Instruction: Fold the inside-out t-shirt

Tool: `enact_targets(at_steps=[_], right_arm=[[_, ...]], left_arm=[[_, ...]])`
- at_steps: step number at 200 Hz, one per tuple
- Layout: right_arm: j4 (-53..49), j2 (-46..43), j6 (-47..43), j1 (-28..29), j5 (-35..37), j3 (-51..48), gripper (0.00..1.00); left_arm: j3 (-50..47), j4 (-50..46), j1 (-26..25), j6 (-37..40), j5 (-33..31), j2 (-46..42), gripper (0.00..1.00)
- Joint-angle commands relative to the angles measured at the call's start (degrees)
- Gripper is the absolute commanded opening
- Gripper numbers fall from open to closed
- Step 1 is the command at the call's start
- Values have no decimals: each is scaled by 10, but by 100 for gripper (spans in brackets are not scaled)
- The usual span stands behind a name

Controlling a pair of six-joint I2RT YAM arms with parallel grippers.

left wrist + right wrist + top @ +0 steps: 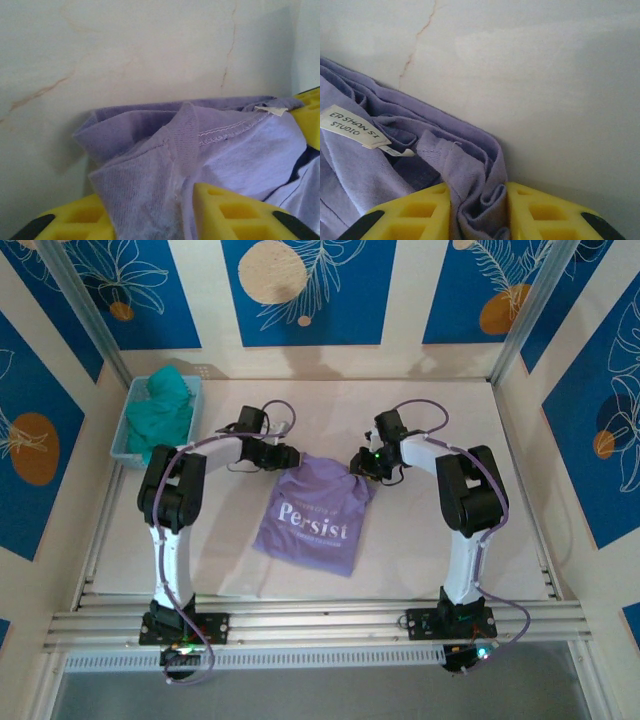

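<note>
The lavender t-shirt [315, 512] lies on the table between the arms, with white "Persist" lettering facing up. My left gripper [297, 456] is at its far left corner. Its yellow fingers [235, 210] are closing on a bunched fold of the t-shirt [160, 185] by a collar seam. My right gripper [357, 462] is at the far right corner. There the yellow fingers [410, 212] are closing on a crumpled fold of the t-shirt [480, 195]. A white label [352, 127] reading "ER SHAN SI STUDIO" shows on the cloth to the left.
A light blue bin [128, 430] with a teal-green garment [160, 410] stands at the far left of the table. Patterned blue and white walls close the workspace at the back and sides. A metal rail [320, 620] runs along the near edge.
</note>
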Motion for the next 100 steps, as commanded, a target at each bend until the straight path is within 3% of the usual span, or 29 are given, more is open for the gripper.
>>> enact_targets(at_steps=[1,59,100], right_arm=[[13,4,5,5,-16,2,25],[79,-4,12,-3,-34,-21,11],[143,-51,22,-18,-39,-59,1]], left_arm=[[3,0,2,-1,23,16,28],[-3,27,11,-20,24,16,0],[-51,97,29,-59,12,-34,0]])
